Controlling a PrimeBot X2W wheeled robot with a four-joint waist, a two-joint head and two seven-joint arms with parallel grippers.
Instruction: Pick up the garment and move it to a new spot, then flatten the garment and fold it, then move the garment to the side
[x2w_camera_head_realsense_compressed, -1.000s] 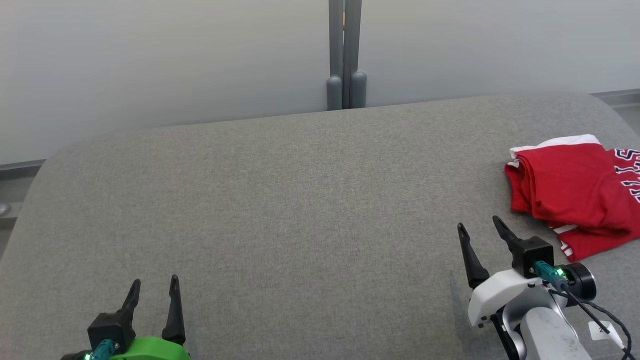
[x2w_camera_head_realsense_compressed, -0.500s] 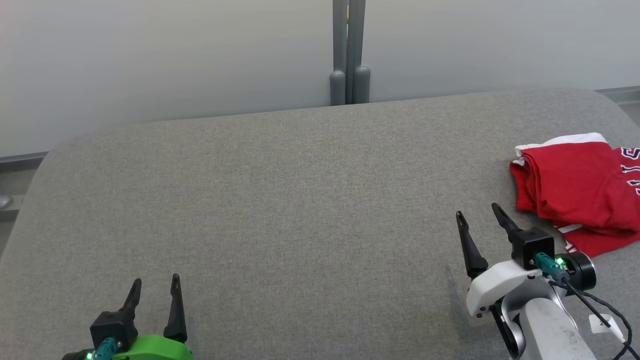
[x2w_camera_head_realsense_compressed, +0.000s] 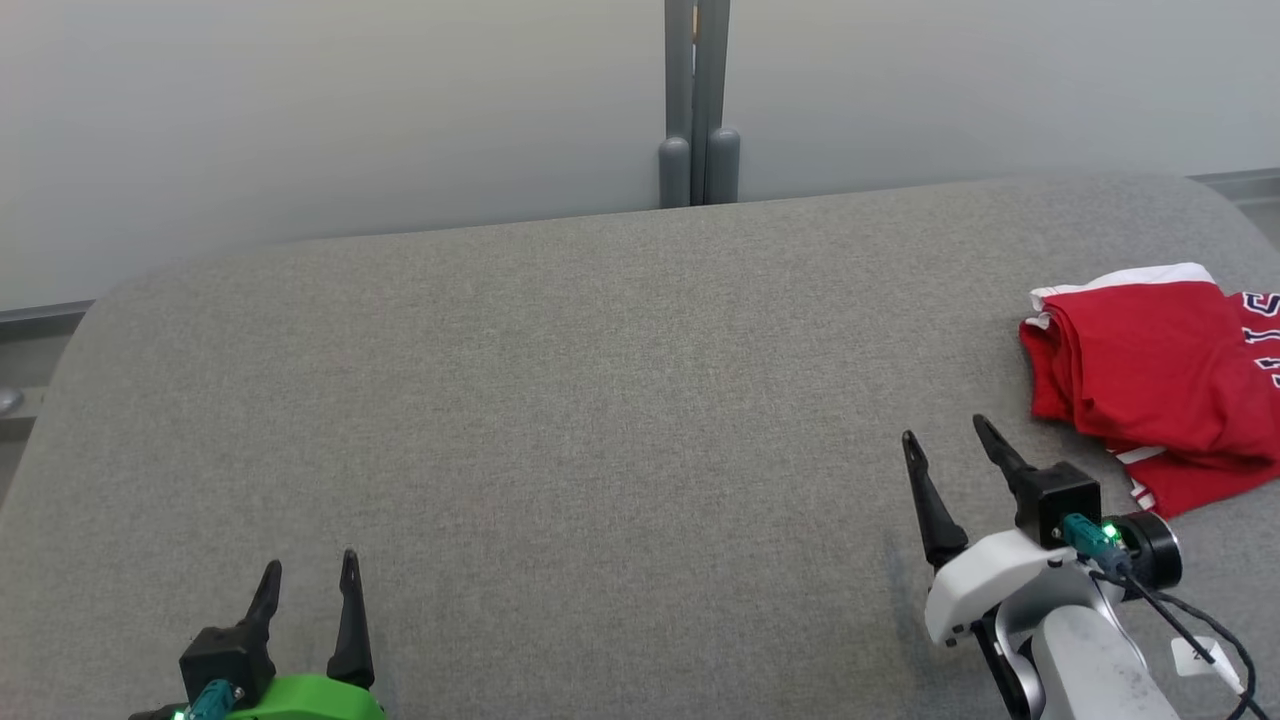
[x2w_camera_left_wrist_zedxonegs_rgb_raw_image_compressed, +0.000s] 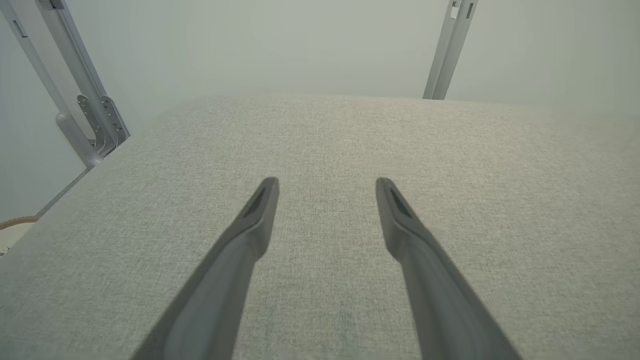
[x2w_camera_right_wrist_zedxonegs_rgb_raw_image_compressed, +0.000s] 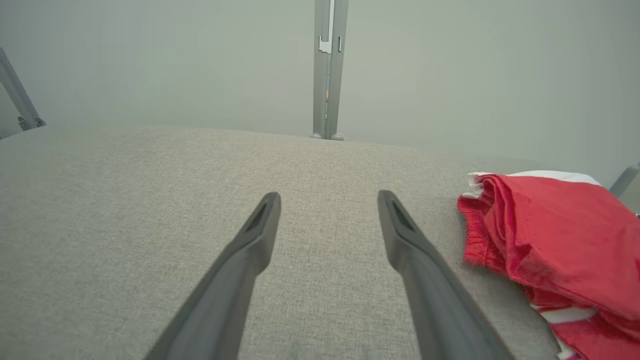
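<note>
Head view: right gripper (x2w_camera_head_realsense_compressed: 942, 428), jaws wide and empty, tilted leftward just beside the red garment (x2w_camera_head_realsense_compressed: 1150, 370); left gripper (x2w_camera_head_realsense_compressed: 310, 560) upright, equally wide, empty, well apart.

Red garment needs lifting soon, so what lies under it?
The red garment lies folded on the grey fabric surface; white cloth peeks out at its far edge. Whatever lies beneath the folds is covered.

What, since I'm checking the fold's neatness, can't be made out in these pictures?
- Garment, head view: its right part and the lettering run off the right edge.
- Right wrist view: its lower right part is cut by the frame's corner.
- Inner layers: hidden under its own top fold.
</note>
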